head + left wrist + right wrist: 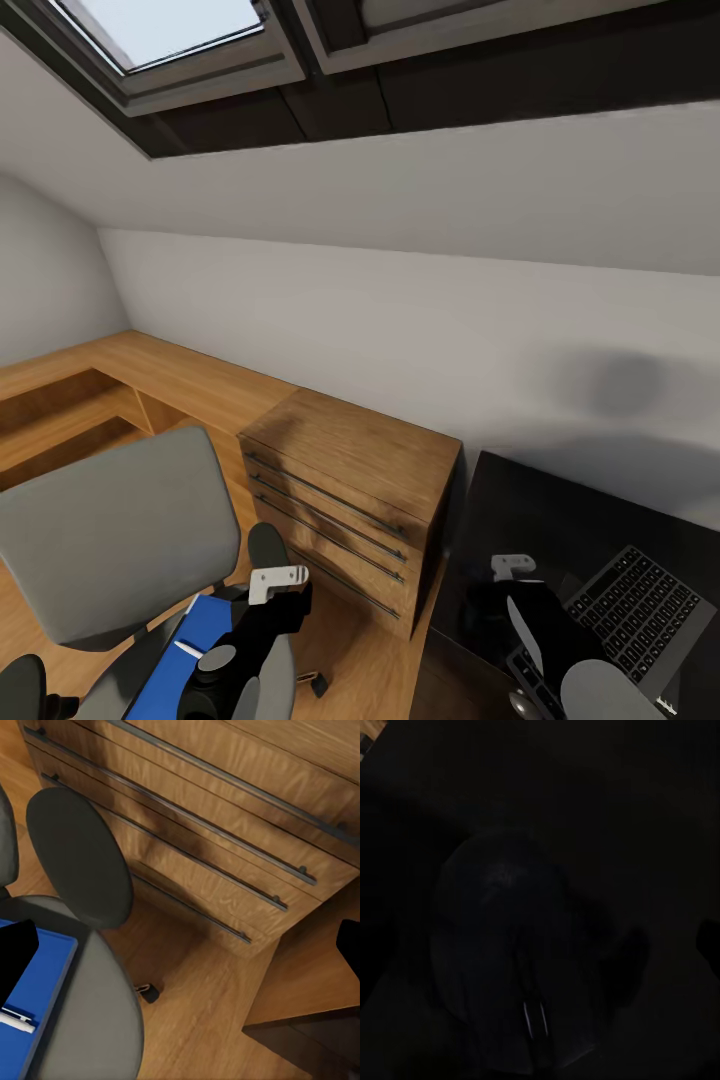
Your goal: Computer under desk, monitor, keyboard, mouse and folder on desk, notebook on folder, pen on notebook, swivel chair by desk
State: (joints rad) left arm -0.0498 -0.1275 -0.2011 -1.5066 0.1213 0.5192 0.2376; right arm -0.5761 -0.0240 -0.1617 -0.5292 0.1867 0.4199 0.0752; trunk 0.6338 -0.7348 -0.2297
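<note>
The folder [195,630], with the pen [15,1020] on it, is seen on the chair [110,540] beside a wooden dresser [350,490]; the keyboard [640,600] and mouse [510,960] lie on the desk [540,510]; the left gripper is open.

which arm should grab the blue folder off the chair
Left, likely. The left gripper hangs over the swivel chair beside the folder; the right arm is over the desk by the keyboard.

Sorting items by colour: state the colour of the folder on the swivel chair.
Bright blue; the folder shows best in the left wrist view.
</note>
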